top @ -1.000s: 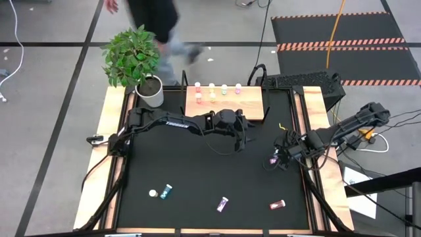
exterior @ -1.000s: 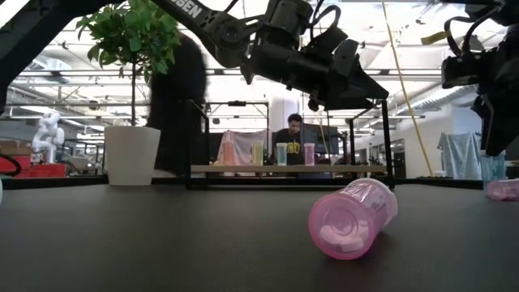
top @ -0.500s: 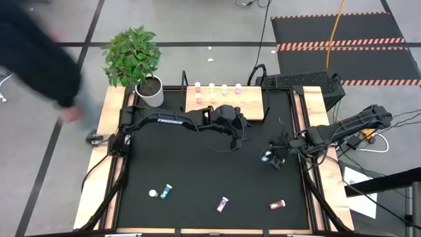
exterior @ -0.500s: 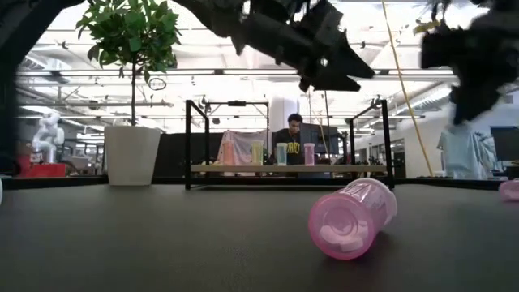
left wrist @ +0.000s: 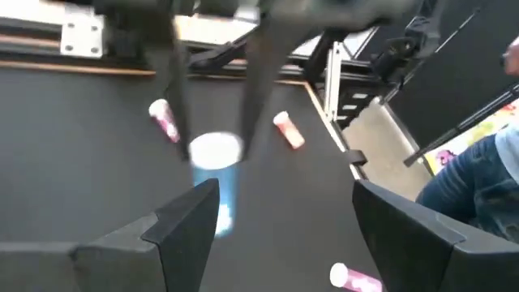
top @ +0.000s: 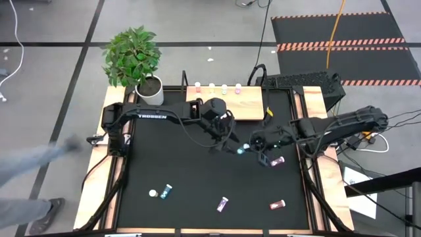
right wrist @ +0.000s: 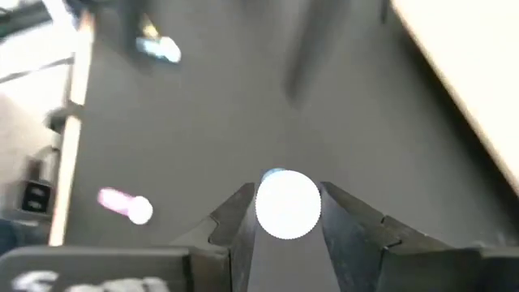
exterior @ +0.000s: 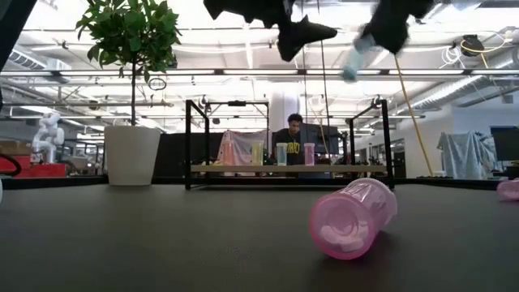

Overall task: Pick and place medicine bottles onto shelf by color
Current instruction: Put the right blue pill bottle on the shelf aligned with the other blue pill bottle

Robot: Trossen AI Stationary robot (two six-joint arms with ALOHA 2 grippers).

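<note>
Above mid-table, the right gripper (right wrist: pixel 288 212) fingers pinch a blue bottle (right wrist: pixel 287 203); the left gripper (top: pixel 231 139) fingers spread beside it, arm marked TROSSEN.

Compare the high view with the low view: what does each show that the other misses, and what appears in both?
Only the high view shows the whole table, with a blue bottle, a purple bottle and a pink bottle lying near its front edge, and both arms meeting mid-table.

Only the low view shows a pink bottle up close on its side, and a person seated in the room behind the shelf.

Both show the shelf with four bottles standing in a row, the potted plant, and the right gripper holding a blue bottle in the air.
</note>
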